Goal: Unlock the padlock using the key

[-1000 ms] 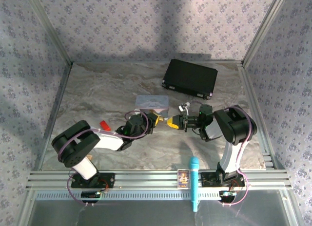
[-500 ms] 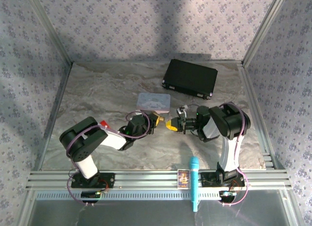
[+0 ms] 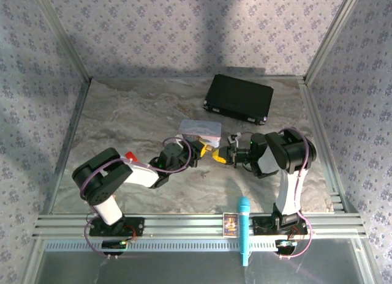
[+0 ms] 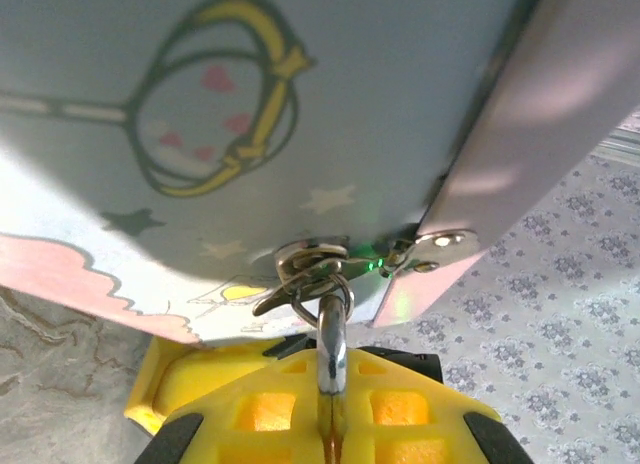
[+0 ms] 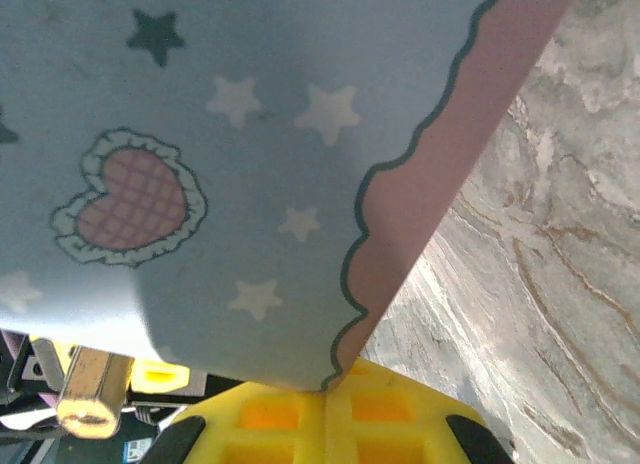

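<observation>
Shifted rightward and tipped since half a second ago, the pale blue rectangular tin with pink trim (image 3: 199, 126) now leans behind both grippers, and the left gripper (image 3: 203, 149) has followed it. Just this side of the tin, that gripper's yellow fingers (image 4: 250, 414) are clamped on a thin silvery bar. The bar runs up into a knot of small rings beside the tin's latch (image 4: 432, 242). I take it for the shackle of the tiny brass-bodied padlock (image 5: 88, 394), whose brass end shows blurred below the tin's near edge. A small flat silvery piece hanging off those rings looks like the key (image 4: 270, 300), though I can't be sure. The right gripper (image 3: 219, 154) sits tip to tip with the left in front of the tin, pads pressed together; whether it pinches anything I cannot tell. To my eye the padlock is being steadied, not yet unlocked. Next the key needs lining up with the keyhole, a fine move with the tin dragging along. Left of the tin lies a small red block (image 3: 130, 155), and beyond the tin a flat black case (image 3: 239, 99).
</observation>
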`<action>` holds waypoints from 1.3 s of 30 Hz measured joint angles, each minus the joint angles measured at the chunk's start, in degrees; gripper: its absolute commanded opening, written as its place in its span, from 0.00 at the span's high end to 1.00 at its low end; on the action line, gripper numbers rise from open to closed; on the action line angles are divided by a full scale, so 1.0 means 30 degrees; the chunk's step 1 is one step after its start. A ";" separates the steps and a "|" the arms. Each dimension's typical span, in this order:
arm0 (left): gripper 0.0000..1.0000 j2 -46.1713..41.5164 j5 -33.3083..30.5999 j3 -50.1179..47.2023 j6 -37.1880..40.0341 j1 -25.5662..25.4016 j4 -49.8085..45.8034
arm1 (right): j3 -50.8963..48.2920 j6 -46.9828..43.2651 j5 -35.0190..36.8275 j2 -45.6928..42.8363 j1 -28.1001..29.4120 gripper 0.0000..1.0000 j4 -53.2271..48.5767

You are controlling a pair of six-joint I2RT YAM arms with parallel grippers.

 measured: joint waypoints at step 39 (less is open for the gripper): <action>0.65 -0.4823 -0.0189 -0.0838 0.5479 0.0175 -1.3420 | 0.4998 -1.2138 1.9773 -1.1453 1.1234 0.45 -3.0257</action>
